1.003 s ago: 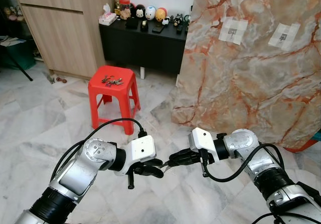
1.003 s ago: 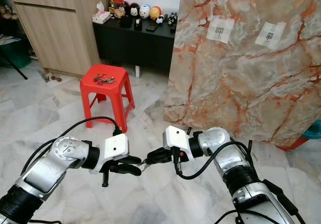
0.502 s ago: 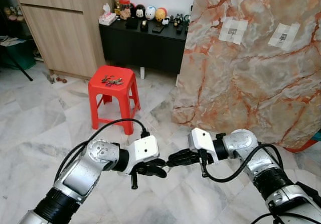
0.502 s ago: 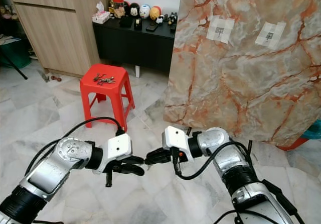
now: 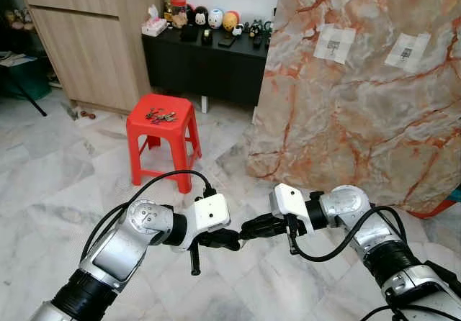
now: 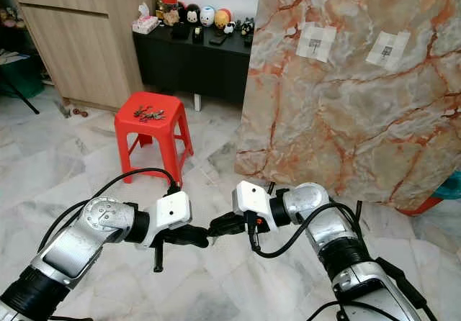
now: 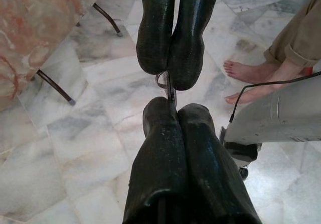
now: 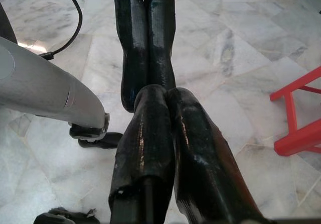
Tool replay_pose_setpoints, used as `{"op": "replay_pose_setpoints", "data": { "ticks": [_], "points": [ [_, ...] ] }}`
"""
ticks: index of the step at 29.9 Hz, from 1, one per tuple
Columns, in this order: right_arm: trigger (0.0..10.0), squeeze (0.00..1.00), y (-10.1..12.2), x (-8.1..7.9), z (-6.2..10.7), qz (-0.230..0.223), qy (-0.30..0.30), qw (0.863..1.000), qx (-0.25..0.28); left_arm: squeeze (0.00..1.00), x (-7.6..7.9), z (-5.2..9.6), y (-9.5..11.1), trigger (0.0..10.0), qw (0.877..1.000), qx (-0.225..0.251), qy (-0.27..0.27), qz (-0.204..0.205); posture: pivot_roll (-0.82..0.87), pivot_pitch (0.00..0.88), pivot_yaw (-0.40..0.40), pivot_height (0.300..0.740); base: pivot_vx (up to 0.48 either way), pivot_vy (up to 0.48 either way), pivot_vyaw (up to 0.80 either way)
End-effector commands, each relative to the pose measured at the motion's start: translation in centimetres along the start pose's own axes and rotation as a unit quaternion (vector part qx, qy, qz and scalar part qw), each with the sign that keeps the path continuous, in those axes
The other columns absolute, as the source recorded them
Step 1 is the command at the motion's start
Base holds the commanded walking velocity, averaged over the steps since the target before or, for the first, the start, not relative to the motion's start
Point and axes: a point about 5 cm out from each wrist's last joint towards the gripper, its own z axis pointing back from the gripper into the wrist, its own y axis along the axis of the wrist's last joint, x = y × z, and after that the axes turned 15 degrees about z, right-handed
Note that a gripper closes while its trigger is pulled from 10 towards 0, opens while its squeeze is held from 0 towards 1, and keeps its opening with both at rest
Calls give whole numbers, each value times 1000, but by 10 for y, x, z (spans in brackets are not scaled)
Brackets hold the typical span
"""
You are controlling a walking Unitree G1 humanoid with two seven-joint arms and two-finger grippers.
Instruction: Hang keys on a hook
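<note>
1. The other keys [image 5: 160,116] lay in a loose bunch on top of the red stool [image 5: 162,130], well ahead of the robot and to its left, untouched by either arm.
2. The left gripper [image 5: 229,240] and the right gripper [image 5: 248,229] were held low in front of the body, tip to tip over the marble floor [image 5: 50,184], well apart from the stool.
3. Both pairs of fingers were pressed together. In the left wrist view a thin metal loop [image 7: 167,86] showed where the 2 sets of tips met; it was part of a key, but I could not tell which gripper pinched it.
4. A likely reason for the pose: the arms were brought together at the centre to pass a key from one gripper to the other.
5. The marbled panel [image 5: 360,112] leaned upright to the right, with 2 taped patches [image 5: 335,44] near its top; small fittings sat on them, too small to confirm as hooks.
6. A person's bare feet [image 7: 239,73] stood on the floor nearby.
7. By my judgement one key had already been picked up.
</note>
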Motion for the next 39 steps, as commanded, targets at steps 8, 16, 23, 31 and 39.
{"op": "replay_pose_setpoints", "data": {
  "ticks": [8, 16, 23, 31, 39],
  "points": [
    [0, 0, 1, 4, 3, 4, -13, 1000, -1, 584, -7, -6, 4, 10000, 999, 18, 27, -11, 93, 0, -102, 740, 0, 0, 0],
    [0, 0, 1, 4, 3, 5, -13, 1000, -2, 0, -10, -5, 3, 10000, 999, 16, 35, -3, 92, 0, -104, 740, 0, 0, 0],
    [0, 0, 1, 5, 3, 5, -17, 1000, -3, 0, -6, -7, 2, 10000, 1000, 19, 19, 2, 93, 0, -105, 740, 0, 0, 0],
    [0, 0, 1, 6, 2, 6, -24, 1000, -5, 0, 4, -8, 1, 10000, 1000, 12, -20, 5, 94, 0, -103, 740, 0, 0, 0],
    [0, 0, 2, 7, 1, 7, -30, 1000, -2, 0, 2, -9, 1, 10000, 1000, 13, -12, 7, 93, 0, -103, 740, 0, 0, 0]
  ]
}}
